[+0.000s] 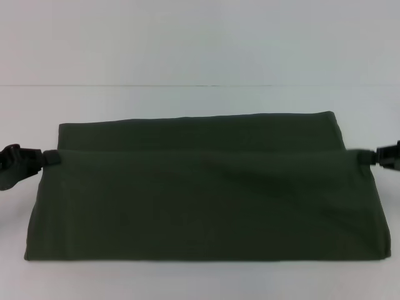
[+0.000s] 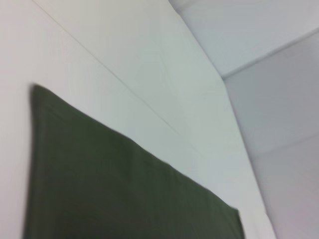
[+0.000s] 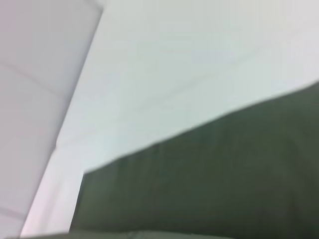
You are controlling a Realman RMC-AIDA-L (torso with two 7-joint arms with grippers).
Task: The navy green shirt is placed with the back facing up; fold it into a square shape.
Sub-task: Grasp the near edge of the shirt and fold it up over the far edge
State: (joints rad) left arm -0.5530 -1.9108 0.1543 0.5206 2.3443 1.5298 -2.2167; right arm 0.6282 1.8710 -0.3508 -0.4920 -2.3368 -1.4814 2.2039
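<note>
The navy green shirt point(image 1: 206, 200) is lying on the white table point(image 1: 200, 62) in the head view, folded into a wide band that is spanning nearly the full width of the picture. A front layer is standing raised between the two arms, its top edge running straight across from one gripper to the other, while a back layer is showing flat behind it toward the far side of the table. The left gripper point(image 1: 45, 158) is pinching the left end of that raised edge, its black fingers closing on the cloth. The right gripper point(image 1: 370, 157) is clamping the right end of the same edge at about the same height.

In the left wrist view, the shirt point(image 2: 124, 189) is filling the lower part of the picture as a plain dark green sheet with a hemmed edge, and the white table point(image 2: 124, 59) is lying beyond it. The arm's own fingers are not showing here.

In the right wrist view, the shirt point(image 3: 209, 184) is again covering the lower part, with the pale table point(image 3: 189, 59) beyond it and no fingers showing.
</note>
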